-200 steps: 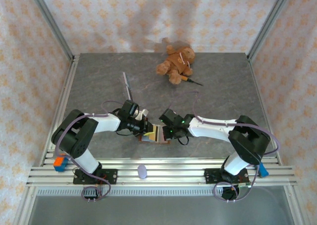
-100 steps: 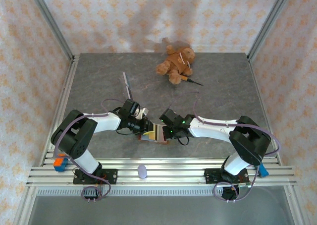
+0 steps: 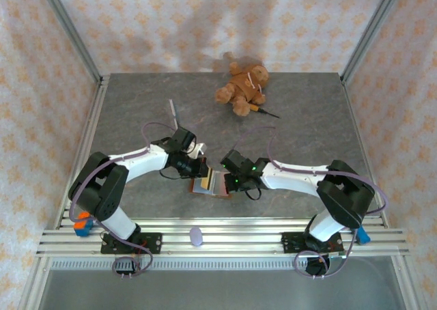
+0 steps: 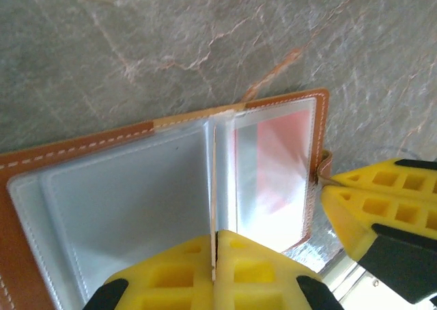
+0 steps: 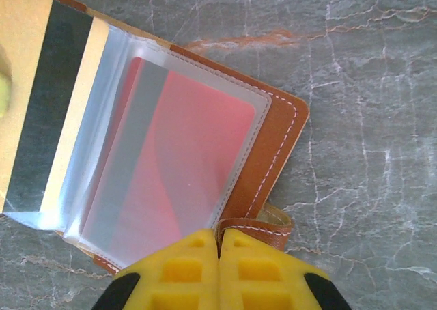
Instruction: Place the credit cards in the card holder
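Observation:
The brown leather card holder [image 3: 211,186] lies open near the table's front edge, its clear sleeves up. A red card [image 5: 171,160] sits inside one sleeve [image 4: 273,166]. My left gripper [image 4: 216,240] is shut on a thin yellow card [image 4: 214,187], which stands edge-on over the sleeves of the holder [image 4: 68,151]. In the right wrist view that yellow card [image 5: 48,98] shows a black stripe and lies over the holder's left side. My right gripper [image 5: 220,236] is shut on the holder's brown strap [image 5: 256,226] at the edge of the cover [image 5: 270,146]. The two grippers, left [image 3: 198,167] and right [image 3: 229,181], flank the holder.
A brown teddy bear [image 3: 242,87] lies at the back of the table with a small screwdriver [image 3: 263,110] beside it. A thin grey strip [image 3: 175,116] lies behind the left arm. A lilac oval [image 3: 196,237] rests on the front rail.
My left gripper has shifted a little away from the front edge and closed fully on the yellow card. More of the open sleeves shows now. The right gripper has stayed on the strap.

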`<state>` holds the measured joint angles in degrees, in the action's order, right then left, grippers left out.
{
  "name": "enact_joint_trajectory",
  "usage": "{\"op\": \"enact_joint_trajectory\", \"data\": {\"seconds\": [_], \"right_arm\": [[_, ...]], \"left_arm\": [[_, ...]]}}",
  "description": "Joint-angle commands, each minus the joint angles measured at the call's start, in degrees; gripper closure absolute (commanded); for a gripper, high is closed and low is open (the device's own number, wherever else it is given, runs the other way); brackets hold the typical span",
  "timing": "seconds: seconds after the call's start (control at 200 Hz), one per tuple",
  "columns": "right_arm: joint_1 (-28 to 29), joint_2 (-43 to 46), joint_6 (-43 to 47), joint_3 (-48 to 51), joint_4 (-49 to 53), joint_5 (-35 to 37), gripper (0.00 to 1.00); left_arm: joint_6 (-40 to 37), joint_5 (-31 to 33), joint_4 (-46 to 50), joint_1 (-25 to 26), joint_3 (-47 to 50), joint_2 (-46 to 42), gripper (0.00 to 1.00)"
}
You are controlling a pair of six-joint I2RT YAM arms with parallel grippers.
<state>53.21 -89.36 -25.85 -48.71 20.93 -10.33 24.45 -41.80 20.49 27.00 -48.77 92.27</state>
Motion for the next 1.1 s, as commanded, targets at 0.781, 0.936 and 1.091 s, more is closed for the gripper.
{"op": "enact_joint_trajectory", "data": {"seconds": [0.781, 0.936, 1.091], "right_arm": [[-0.84, 2.12, 0.72, 0.84, 0.69, 1.06, 1.0], [-0.94, 2.41, 0.77, 1.13, 0.78, 1.08, 1.0], [-1.08, 2.53, 0.82, 1.05, 0.87, 1.03, 1.0]], "left_arm": [[2.42, -2.67, -12.64, 0.87, 3.8, 0.45, 1.0], [0.27, 0.04, -10.26, 0.89, 4.52, -0.03, 1.0], [0.01, 0.65, -10.26, 0.9, 5.36, 0.25, 1.0]]}}
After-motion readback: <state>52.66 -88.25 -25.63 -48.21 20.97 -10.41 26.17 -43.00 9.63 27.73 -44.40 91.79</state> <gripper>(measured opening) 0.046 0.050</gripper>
